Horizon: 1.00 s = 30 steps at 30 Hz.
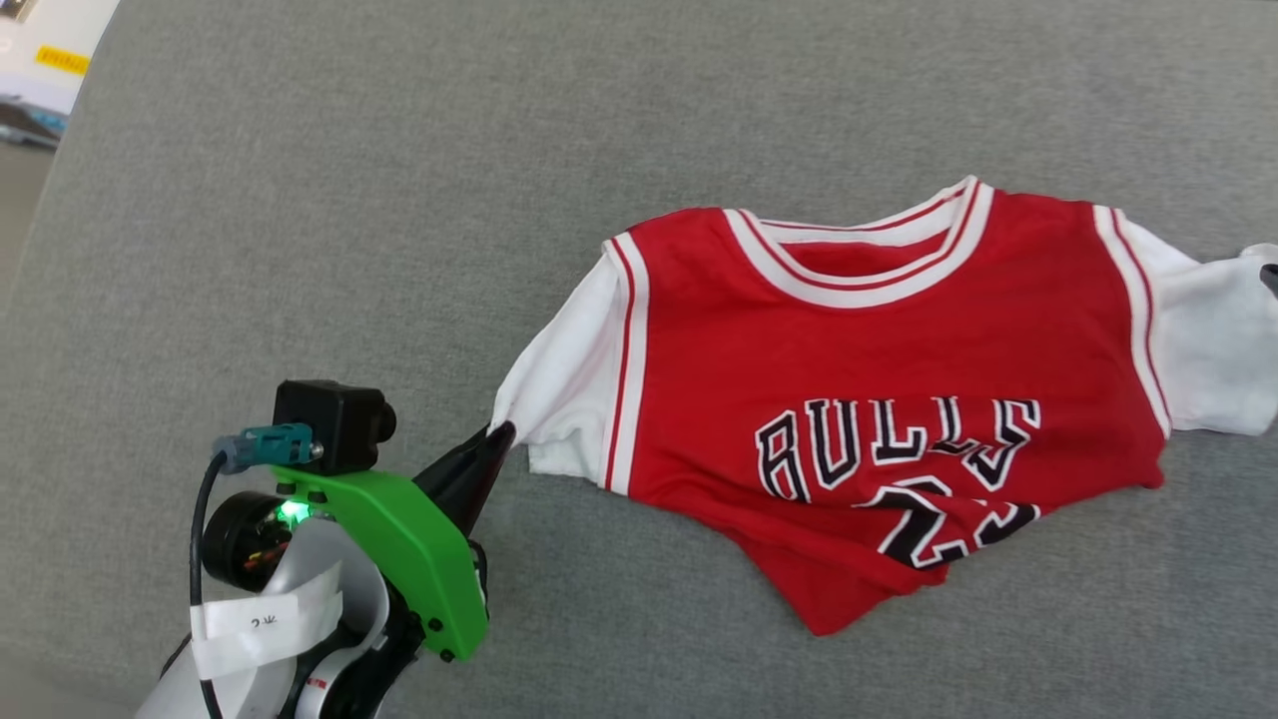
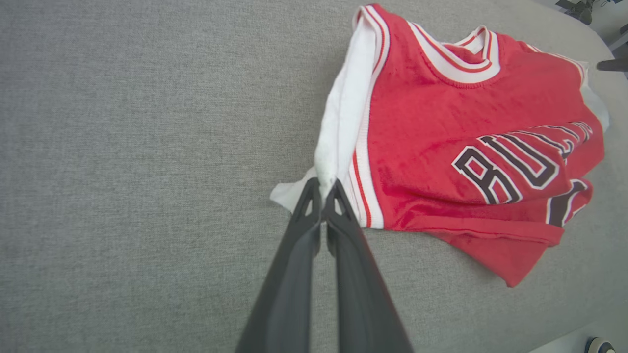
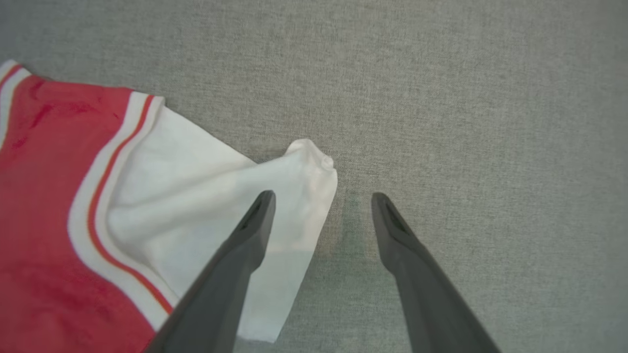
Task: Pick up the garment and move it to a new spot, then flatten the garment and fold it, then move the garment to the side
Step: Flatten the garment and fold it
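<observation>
There's the red jersey (image 1: 879,399), chest-up on the grey cloth worktop (image 1: 399,200), out toward three o'clock, lower hem crumpled at six, and the left hand (image 1: 496,436) at seven o'clock is clenched on the tip of its white sleeve (image 1: 564,389). Over at three o'clock the right hand (image 3: 322,195) is spread wide, released, one finger above the other sleeve (image 3: 196,196) with nothing gripped. It looks light, limp cloth that will sag and drag, so sleeve tips or shoulders seem the places to pinch; the white box (image 1: 45,50) up at eleven o'clock sits well apart, beyond the worktop's edge.
</observation>
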Tool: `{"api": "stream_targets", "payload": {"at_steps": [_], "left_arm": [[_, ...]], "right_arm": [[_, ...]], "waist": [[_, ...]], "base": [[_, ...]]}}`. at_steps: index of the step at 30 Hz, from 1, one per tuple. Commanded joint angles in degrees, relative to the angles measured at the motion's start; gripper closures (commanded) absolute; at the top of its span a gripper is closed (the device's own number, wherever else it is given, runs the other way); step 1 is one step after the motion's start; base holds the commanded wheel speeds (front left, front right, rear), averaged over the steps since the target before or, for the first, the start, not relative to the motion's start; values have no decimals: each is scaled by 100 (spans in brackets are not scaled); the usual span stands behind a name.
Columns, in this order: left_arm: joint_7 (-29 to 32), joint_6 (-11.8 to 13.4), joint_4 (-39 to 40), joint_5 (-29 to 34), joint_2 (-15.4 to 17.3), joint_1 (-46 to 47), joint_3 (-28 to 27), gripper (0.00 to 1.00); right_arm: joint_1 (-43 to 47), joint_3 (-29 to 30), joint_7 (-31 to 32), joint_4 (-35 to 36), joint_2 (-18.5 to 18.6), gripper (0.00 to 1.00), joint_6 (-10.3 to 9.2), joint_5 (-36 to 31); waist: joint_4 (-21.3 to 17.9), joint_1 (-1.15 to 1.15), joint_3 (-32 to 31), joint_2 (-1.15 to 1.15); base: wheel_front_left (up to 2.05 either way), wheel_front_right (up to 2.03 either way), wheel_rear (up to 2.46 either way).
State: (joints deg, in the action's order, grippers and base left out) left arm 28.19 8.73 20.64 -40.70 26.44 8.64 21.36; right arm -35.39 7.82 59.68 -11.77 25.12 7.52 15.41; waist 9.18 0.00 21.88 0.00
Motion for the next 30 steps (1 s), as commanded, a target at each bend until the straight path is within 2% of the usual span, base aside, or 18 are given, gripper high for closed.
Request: {"api": "stream_targets", "payload": {"at_steps": [1, 11, 12, 13, 14, 15, 19, 30], "left_arm": [[-60, -42, -13, 97, -53, 123, 23, 100], [-245, -154, -225, 111, -160, 288, 85, 100], [-260, -164, -256, 107, -157, 293, 80, 100], [-272, -169, -282, 104, -155, 295, 74, 100], [-286, -173, -314, 100, -152, 295, 66, 100], [-295, -175, -342, 98, -147, 293, 61, 100], [-329, -180, -460, 85, -124, 281, 32, 100], [-686, -162, -860, 85, -70, 214, -201, 100]], "right_arm": [[-134, 6, -75, -160, 31, 0, -3, -82], [-62, -404, -145, -1033, 112, 0, -3, -28], [-5, -489, -108, -1085, 127, 4, -3, 34], [42, -548, -70, -1122, 138, 31, -3, 92], [93, -608, -38, -1150, 150, 76, -3, 162], [130, -644, -31, -1161, 158, 100, -3, 208], [224, -699, -171, -1175, 211, 100, -3, 382], [297, -717, -1549, -1030, 378, 100, -3, 796]], "waist": [[255, 0, 262, 0], [402, 0, 374, 0], [400, 0, 366, 0], [396, 0, 357, 0], [387, 0, 338, 0], [377, 0, 313, 0], [316, 0, 171, 0], [-7, 0, -712, 0]], "base": [[0, 0, 0], [0, 0, 0], [0, 0, 0], [0, 0, 0], [0, 0, 0], [0, 0, 0], [0, 0, 0], [0, 0, 0]]}}
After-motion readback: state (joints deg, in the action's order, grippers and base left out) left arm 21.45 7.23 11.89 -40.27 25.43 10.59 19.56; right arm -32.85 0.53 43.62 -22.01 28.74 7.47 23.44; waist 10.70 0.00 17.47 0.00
